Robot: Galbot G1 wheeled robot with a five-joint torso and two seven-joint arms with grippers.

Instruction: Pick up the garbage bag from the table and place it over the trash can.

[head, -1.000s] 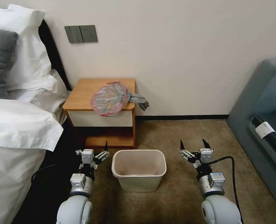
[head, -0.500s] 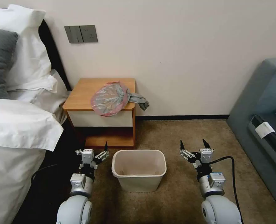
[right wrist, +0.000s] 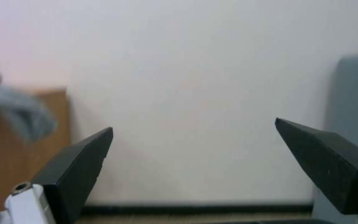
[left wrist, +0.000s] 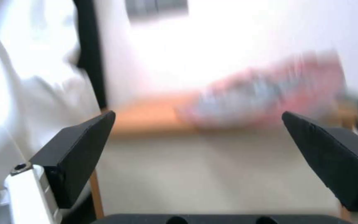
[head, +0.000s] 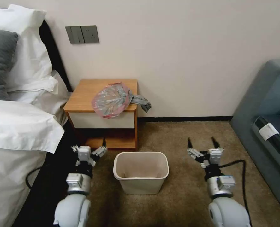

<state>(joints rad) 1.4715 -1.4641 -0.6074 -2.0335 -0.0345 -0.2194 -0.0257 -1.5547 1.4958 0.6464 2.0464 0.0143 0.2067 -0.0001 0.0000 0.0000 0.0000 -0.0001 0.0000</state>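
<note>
We hold both arms low and forward, wrists raised so the grippers point up and away from us. Our left gripper (head: 88, 147) sits on the left with its black fingers (left wrist: 79, 155) spread wide and nothing between them. Our right gripper (head: 202, 144) sits on the right at about the same height, its fingers (right wrist: 77, 168) equally wide apart and empty.

A thin, crinkled, translucent grey plastic garbage bag (head: 112, 99) with a pinkish-red edge is seen lying bunched on the orange-brown wooden nightstand table (head: 83, 94), overhanging its front edge, ahead of and above the left gripper (head: 88, 150). A small beige plastic trash can (head: 141, 171) is set upright on the carpet between the left gripper and the right gripper (head: 201, 146), below the table.
</note>
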